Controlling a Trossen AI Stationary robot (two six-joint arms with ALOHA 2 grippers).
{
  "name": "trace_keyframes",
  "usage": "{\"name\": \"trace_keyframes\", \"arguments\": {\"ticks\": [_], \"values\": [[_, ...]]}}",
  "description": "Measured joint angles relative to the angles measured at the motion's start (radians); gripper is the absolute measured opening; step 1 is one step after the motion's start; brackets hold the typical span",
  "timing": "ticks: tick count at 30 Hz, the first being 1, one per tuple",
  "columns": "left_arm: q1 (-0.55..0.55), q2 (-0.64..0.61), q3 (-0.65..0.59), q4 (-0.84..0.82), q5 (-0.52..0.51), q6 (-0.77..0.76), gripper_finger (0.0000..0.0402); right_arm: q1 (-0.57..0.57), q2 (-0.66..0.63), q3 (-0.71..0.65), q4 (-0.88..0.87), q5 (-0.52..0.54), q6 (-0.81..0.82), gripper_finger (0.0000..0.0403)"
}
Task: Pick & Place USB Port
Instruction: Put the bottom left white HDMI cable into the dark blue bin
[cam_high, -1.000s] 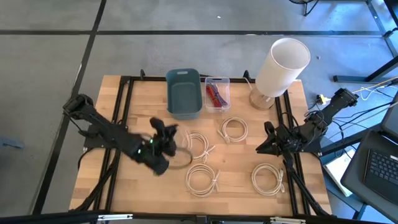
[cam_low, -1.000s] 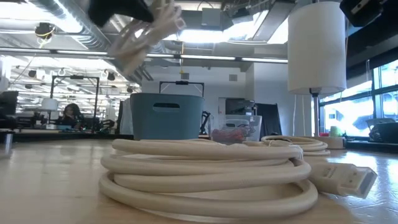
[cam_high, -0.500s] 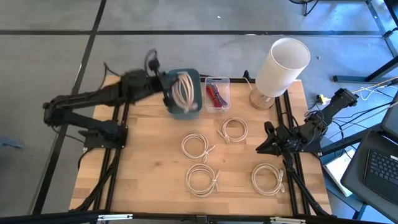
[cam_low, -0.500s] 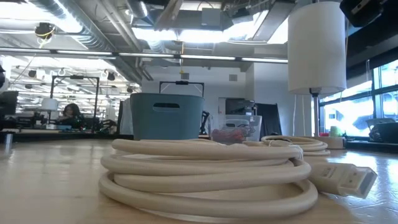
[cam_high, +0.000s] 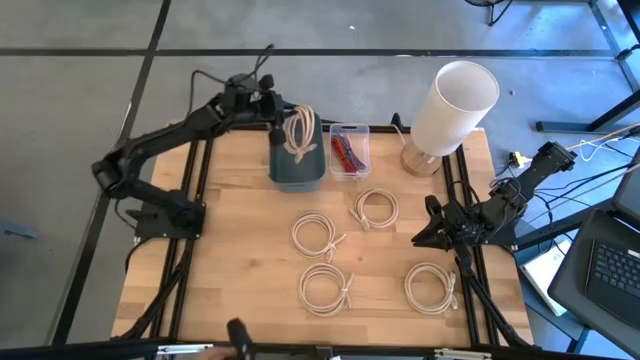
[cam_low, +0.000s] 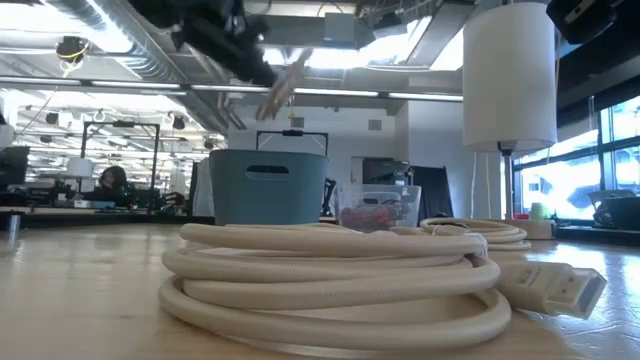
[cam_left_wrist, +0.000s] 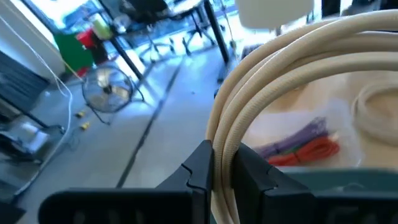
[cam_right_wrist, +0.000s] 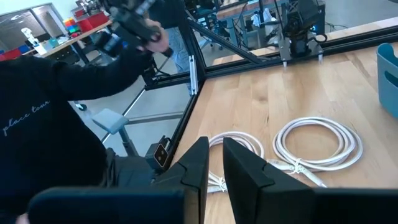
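My left gripper (cam_high: 277, 115) is shut on a coiled cream USB cable (cam_high: 298, 134), holding it over the blue bin (cam_high: 296, 168) at the table's far edge. In the low view the coil (cam_low: 282, 92) hangs above the bin (cam_low: 268, 186), under the gripper (cam_low: 235, 45). Several more cable coils lie flat on the table, among them two at mid-table (cam_high: 318, 235) (cam_high: 377, 208). My right gripper (cam_high: 428, 236) waits shut and empty at the table's right side. My left gripper pinches several strands of the coil (cam_left_wrist: 225, 146) together between its two fingers (cam_left_wrist: 200, 167). The fingers come nearly level from the table's far left and lie across the strands. The coil stands out beyond the fingers, lifted clear above the bin's opening.
A clear box of red and purple ties (cam_high: 349, 151) stands right of the bin, and a white lamp (cam_high: 455, 104) at the far right. Two coils (cam_high: 325, 288) (cam_high: 432, 287) lie near the front edge. A person's dark sleeve (cam_right_wrist: 56, 124) shows in the right wrist view.
My left gripper has swung from the table's middle left up and toward the far edge, rolling its wrist as it went. It has stayed shut on the coil, which now hangs clear over the blue bin.
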Motion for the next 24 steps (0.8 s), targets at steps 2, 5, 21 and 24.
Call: {"name": "trace_keyframes", "arguments": {"ticks": [2,5,21,24], "values": [[0.037,0.051,0.000,0.024,0.026,0.021,0.0030,0.000,0.000,0.000,0.000,0.000,0.000,0.0051],[0.086,0.118,0.000,0.077,0.055,0.017,0.0030,0.000,0.000,0.000,0.000,0.000,0.000,0.0051],[0.114,0.297,0.000,0.045,-0.030,0.178,0.0030,0.000,0.000,0.000,-0.001,0.000,0.000,0.0051],[0.100,0.269,0.000,-0.028,-0.086,0.212,0.0030,0.000,0.000,0.000,-0.001,0.000,0.000,0.0051]]}}
